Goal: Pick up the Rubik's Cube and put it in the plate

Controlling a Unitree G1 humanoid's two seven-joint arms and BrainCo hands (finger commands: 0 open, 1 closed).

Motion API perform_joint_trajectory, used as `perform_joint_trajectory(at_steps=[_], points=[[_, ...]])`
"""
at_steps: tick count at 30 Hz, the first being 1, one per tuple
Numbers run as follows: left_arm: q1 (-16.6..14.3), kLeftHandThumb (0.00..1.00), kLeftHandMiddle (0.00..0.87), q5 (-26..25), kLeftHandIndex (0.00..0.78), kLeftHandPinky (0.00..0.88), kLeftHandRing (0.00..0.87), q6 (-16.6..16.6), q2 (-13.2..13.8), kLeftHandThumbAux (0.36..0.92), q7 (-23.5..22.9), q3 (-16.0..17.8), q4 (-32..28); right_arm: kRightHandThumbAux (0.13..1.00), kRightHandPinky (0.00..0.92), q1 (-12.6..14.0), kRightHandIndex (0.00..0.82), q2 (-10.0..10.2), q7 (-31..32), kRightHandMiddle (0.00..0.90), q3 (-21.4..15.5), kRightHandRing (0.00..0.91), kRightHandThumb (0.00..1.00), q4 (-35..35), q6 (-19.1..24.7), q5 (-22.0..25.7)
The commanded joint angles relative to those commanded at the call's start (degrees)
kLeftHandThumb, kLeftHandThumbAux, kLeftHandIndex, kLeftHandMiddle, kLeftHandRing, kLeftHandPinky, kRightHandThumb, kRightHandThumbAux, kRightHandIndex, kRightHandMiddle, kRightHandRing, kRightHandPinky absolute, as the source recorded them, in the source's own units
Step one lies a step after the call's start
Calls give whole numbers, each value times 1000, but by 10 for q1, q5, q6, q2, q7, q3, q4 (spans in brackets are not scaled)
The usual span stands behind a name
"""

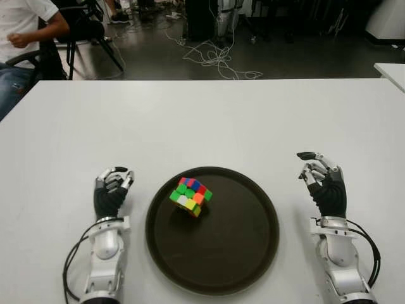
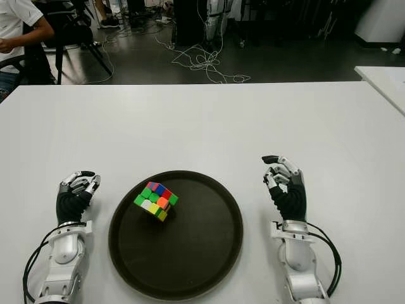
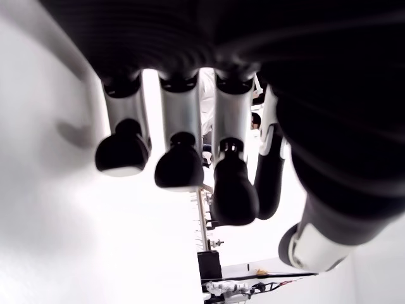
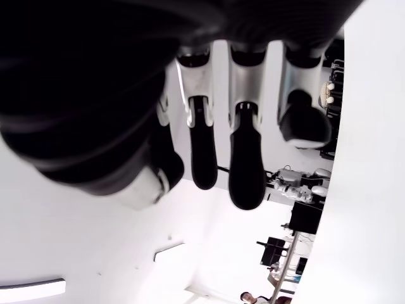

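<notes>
- Your Rubik's Cube point(image 1: 190, 196) is sitting in the plate point(image 1: 247, 253), a round dark tray on the white table point(image 1: 202, 120). It's in the plate's far-left part, tipped up on a corner or edge rather than flat on a face, as far as you can tell from the head cameras.
- Neither hand is touching the cube; both are off the plate, one on each side.
- Your left hand point(image 1: 111, 192) shows just left of the plate's rim, palm facing sideways toward the plate, fingers point(image 3: 180, 166) curled loosely and holding nothing (the wrist camera shows only bare white table and the room beyond the fingertips).
- Your right hand point(image 1: 324, 180) shows to the right of the plate, a bit farther from the rim than the left one. Its fingers point(image 4: 245, 161) hang relaxed and slightly bent with gaps between them, and it's empty too.
- You can't really tell whether either hand actually rests on the table or sits just above it.
- Background stuff: a person point(image 1: 22, 35) sits on a chair past the table's far-left corner, and there's a tangle of cables point(image 1: 212, 57) on the dark floor beyond the far edge.
</notes>
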Motion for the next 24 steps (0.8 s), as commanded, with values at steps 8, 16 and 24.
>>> perform_joint_trajectory(at_steps=[8,16,24], points=[[-2,707,774,-9,444,815,799,-5,-6,705,3,5,2,730,816,7,438,11,-11,807,-3,828,684,-32,55,8],[-5,705,774,-13,443,811,801,-15,-3,707,-4,6,13,728,797,14,438,22,-18,798,-3,814,690,-72,117,25],[-3,706,779,-8,443,819,805,-8,-2,706,-2,3,6,727,812,22,438,26,-34,806,3,820,690,-112,171,24]])
